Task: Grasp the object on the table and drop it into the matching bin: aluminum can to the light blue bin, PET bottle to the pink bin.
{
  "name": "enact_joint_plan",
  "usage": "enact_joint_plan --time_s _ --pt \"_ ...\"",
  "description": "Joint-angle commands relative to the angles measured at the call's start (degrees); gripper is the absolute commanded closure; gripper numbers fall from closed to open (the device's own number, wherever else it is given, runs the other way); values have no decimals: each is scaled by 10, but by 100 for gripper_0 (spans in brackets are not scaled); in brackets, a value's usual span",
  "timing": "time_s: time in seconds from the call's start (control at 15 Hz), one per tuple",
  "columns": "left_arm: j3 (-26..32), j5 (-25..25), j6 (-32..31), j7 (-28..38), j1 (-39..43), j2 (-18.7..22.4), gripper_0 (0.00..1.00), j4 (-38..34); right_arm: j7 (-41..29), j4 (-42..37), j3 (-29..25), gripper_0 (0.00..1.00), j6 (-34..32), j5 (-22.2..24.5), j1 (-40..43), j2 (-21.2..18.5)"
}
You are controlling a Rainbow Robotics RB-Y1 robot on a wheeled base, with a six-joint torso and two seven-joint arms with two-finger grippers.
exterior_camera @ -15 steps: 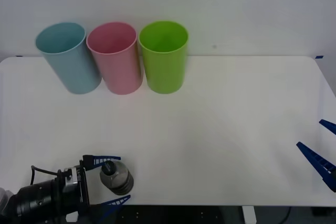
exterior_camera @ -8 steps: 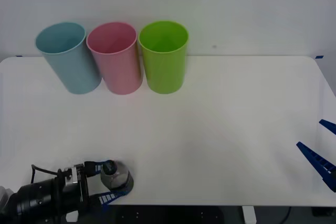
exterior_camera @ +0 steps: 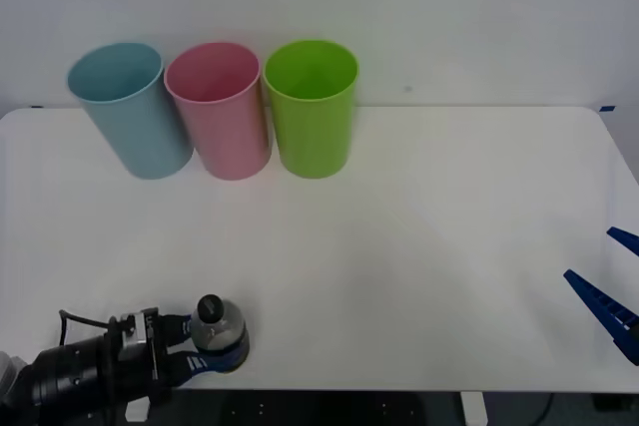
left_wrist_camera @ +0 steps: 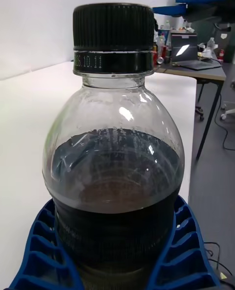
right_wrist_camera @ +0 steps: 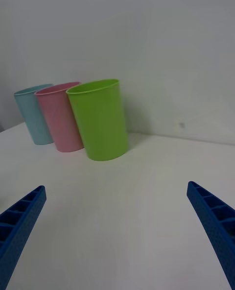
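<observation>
Left gripper (exterior_camera: 205, 354) pinches the upright PET bottle (exterior_camera: 218, 331), cap up.

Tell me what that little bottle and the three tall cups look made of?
PET bottle: clear glossy plastic, contents visible through it; ribbed black plastic cap. Light blue bin, pink bin and green bin: probably smooth, opaque plastic.

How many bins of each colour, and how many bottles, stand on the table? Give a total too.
Light blue bin: 1
Pink bin: 1
Bright green bin: 1
PET bottle with a black cap, in the left pincer: 1
Total: 4
</observation>
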Motion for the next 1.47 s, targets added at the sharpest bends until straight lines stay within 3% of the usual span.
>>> enact_joint_plan --time_s 0.07,0.6,0.87,1.07,1.47 --pt "0 18 9 4 0 1 100 0 0 0 0 0 0 0 0 0" --pt "1 114 30 21 2 1 100 -2 0 0 0 0 0 0 0 0" --pt "20 140 54 34 5 1 100 -25 0 0 0 0 0 0 0 0" --pt "22 165 110 50 37 1 100 -78 0 0 0 0 0 0 0 0" --pt "24 198 233 153 100 1 100 -228 0 0 0 0 0 0 0 0"
